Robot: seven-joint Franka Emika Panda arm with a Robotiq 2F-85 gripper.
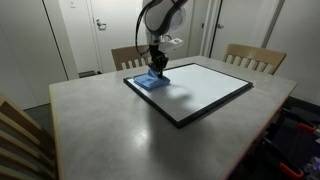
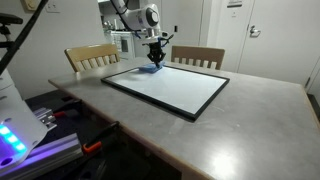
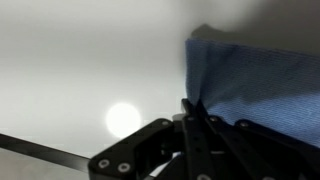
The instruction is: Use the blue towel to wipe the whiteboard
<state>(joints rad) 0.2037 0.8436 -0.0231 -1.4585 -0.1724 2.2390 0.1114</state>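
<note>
Blue towel (image 1: 148, 84) in fully closed claw (image 1: 157, 72), on whiteboard (image 1: 205, 88).

We see a plain blue towel (image 1: 150, 82). The whiteboard (image 1: 205, 88) is shiny white with a thin black edge. The table (image 1: 110, 125) is grey and a bit cloudy. The chairs (image 1: 252, 56) are light brown wood. The gripper (image 3: 192, 112) is black.

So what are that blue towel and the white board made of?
The towel looks like soft matte cloth: faint weave, limp folded edge. The board seems a glossy coated panel, since a bright spot mirrors on it in the wrist view. Its thin black frame could be plastic or metal.
</note>
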